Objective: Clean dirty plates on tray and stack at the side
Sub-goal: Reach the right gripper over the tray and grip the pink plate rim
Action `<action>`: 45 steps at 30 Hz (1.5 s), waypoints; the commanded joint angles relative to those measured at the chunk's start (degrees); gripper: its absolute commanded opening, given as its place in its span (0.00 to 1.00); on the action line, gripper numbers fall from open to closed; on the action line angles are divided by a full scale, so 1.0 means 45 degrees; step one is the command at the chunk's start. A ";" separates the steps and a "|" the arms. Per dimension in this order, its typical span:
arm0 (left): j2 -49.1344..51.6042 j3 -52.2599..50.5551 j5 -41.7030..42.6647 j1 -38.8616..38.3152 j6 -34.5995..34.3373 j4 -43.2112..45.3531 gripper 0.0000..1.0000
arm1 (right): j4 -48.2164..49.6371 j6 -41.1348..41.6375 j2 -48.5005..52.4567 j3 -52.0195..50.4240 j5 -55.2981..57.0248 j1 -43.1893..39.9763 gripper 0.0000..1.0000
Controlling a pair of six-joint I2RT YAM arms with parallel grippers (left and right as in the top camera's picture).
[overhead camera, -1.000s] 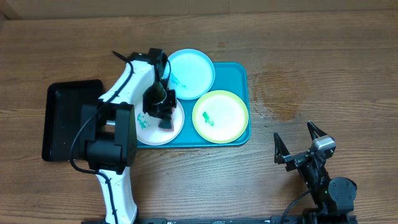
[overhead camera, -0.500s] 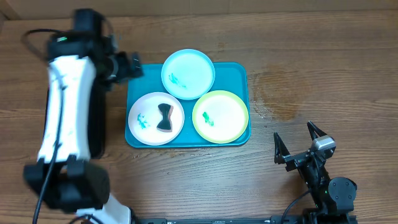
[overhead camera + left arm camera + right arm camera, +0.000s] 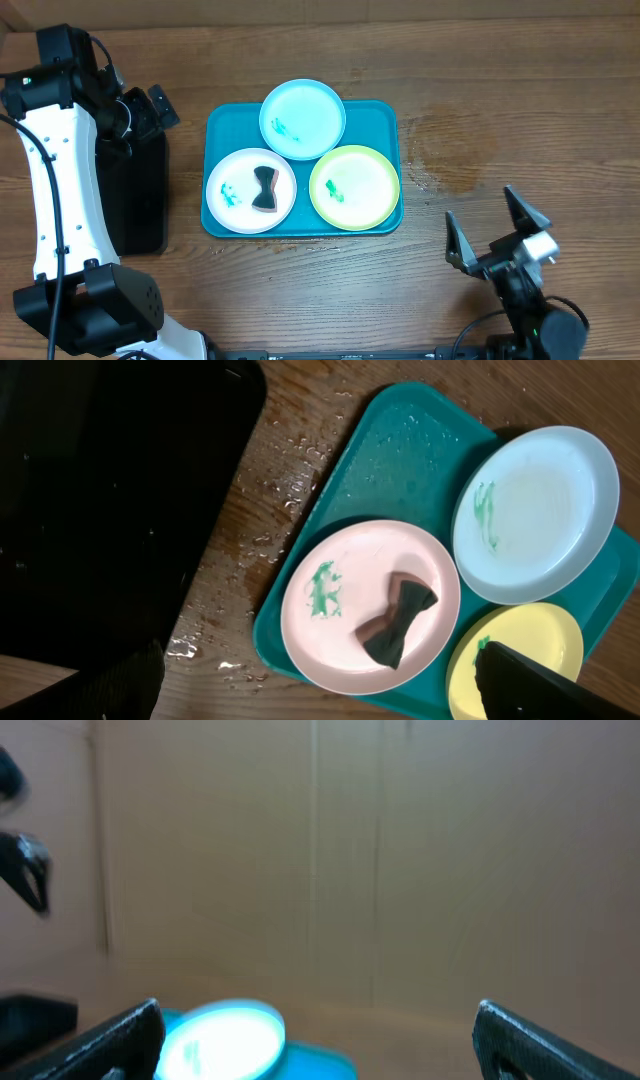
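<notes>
The teal tray (image 3: pixel 225 128) holds three plates, each with a green smear. On the white plate (image 3: pixel 232 178) lies a dark bow-shaped sponge (image 3: pixel 264 189). The pale cyan plate (image 3: pixel 303 118) is at the back, overlapping the rims of the white and yellow-green plates. The yellow-green plate (image 3: pixel 355 187) is at the right. My left gripper (image 3: pixel 150 120) hangs open and empty left of the tray, above the black tray. Its wrist view looks down on the tray (image 3: pixel 390 450), white plate (image 3: pixel 370 555), sponge (image 3: pixel 395 622) and cyan plate (image 3: pixel 535 515). My right gripper (image 3: pixel 487 228) stands open at the near right, holding nothing.
A black rectangular tray (image 3: pixel 135 205) lies left of the teal tray. Water droplets (image 3: pixel 270 500) wet the wood between them. A damp stain (image 3: pixel 450 150) marks the table right of the tray. The right wrist view shows the cyan plate (image 3: pixel 220 1040) far off, blurred.
My left gripper opened, left the sponge on the white plate, and swung up and left over the black tray. The right gripper shifted slightly.
</notes>
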 commanded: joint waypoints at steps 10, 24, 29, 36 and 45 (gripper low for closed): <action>0.0160 -0.0121 -0.0024 -0.0058 0.0204 -0.0233 1.00 | -0.3861 -0.2880 0.3274 0.7587 0.0389 0.0029 1.00; 0.0160 -0.0121 -0.0024 -0.0058 0.0204 -0.0636 1.00 | -0.8714 -0.3065 1.0817 1.5426 -0.7684 0.0039 1.00; 0.0160 -0.0121 -0.0019 -0.0058 0.0204 -0.0597 1.00 | -0.5804 -0.1224 1.1662 1.5431 -0.7407 0.0617 1.00; 0.0160 -0.0121 -0.0019 -0.0058 0.0204 -0.0597 1.00 | -0.9714 0.1549 1.4265 1.7476 -0.1418 0.1763 1.00; 0.0160 -0.0121 0.0019 -0.0058 0.0199 -0.0612 1.00 | -1.4294 0.1122 1.9404 2.1566 -0.4459 0.4167 1.00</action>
